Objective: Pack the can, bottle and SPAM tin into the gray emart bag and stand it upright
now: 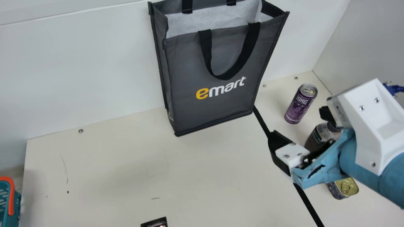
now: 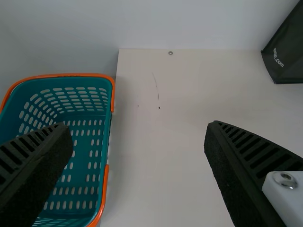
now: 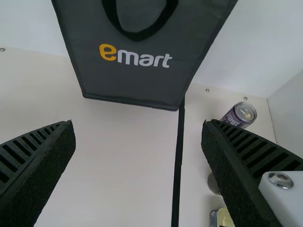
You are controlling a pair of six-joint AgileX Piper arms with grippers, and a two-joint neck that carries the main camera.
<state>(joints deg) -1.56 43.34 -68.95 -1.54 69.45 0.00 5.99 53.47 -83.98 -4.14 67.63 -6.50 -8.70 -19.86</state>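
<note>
Near the right arm's two fingers [image 1: 277, 142] there are one gray emart bag [image 1: 221, 107], one purple can [image 1: 299, 105], one bottle [image 1: 316, 137] and one SPAM tin [image 1: 345, 188]; by the left arm's two fingers [image 2: 38, 163], one basket [image 2: 61, 75].

From above, all three views slant down and share the gray bag [image 1: 214, 110].
</note>
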